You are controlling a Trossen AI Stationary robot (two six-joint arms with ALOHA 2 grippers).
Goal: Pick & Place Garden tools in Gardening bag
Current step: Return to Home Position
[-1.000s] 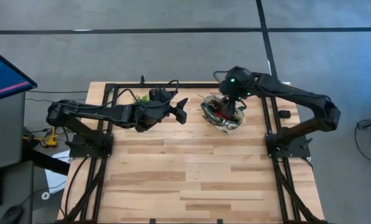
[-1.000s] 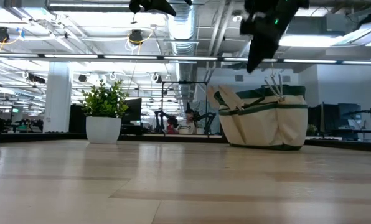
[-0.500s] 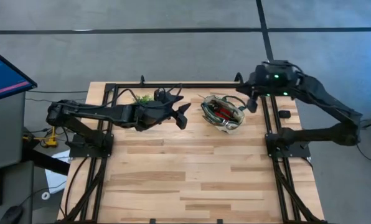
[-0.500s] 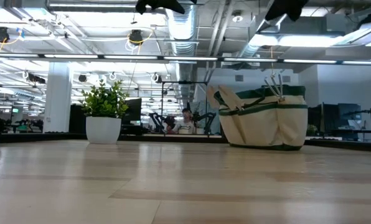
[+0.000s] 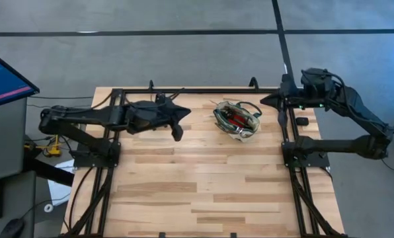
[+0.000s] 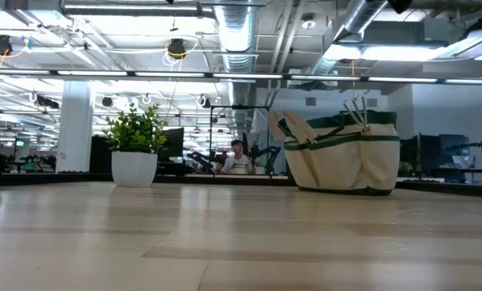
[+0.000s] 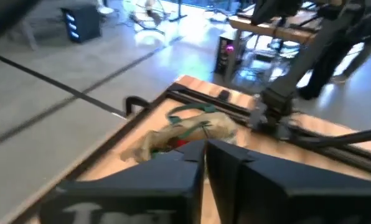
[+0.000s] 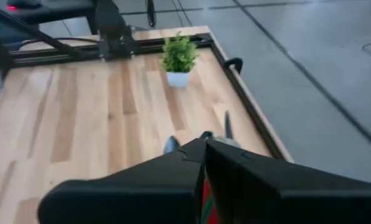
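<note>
The near half of the counter (image 5: 203,192) lay bare from side to side, open for passage. Along the far edge two things stood in the way: the gardening bag (image 5: 236,119) right of centre, with tool handles (image 6: 356,107) poking above its rim, and a potted plant (image 6: 134,149) far left, with open counter between them. The left end effector (image 5: 181,121) hung over that gap, apart from the bag. The right end effector (image 5: 274,109) hung just right of the bag, above the black frame rail (image 5: 291,172). The bag's top was uncovered.
</note>
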